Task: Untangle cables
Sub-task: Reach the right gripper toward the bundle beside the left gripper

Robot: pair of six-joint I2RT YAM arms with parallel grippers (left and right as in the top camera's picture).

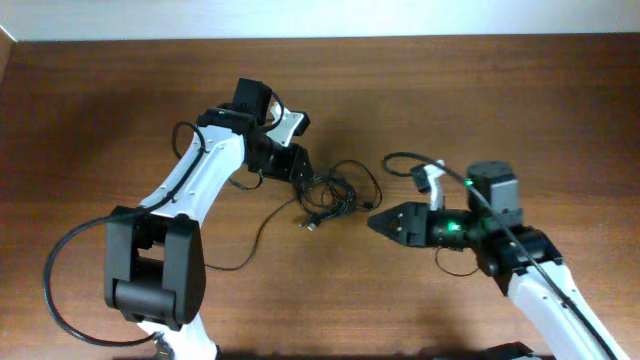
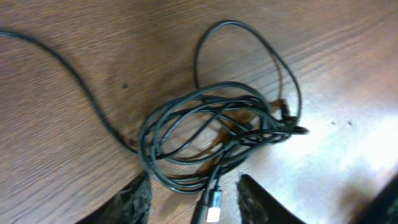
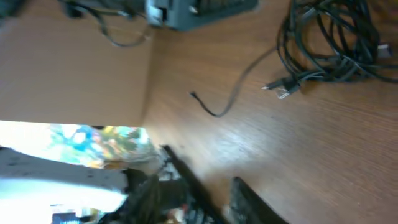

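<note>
Roughly centre: 1 tangle of cables [image 1: 335, 192]; L gripper [image 2: 194, 191] apart, R gripper [image 1: 376, 222] state unclear.

Setting: robotics lab or test bench, not domestic.

Overhead view: two white-and-black jointed arms, the left arm [image 1: 195, 180] and the right arm [image 1: 545, 290], reach in from the lower edge of the frame over a brown wood-grain worktop [image 1: 420, 110]. Thick black wiring [image 1: 47, 280] loops beside the left arm's base at lower left. A green indicator light [image 1: 452, 226] glows near the right arm's wrist. A pale wall strip [image 1: 320, 18] runs along the top of the frame. Thin black cables [image 1: 335, 195] lie tangled mid-frame between the arms.

Right wrist view: a bright, colourful patch [image 3: 93, 140] at lower left, too blurred to identify.
</note>
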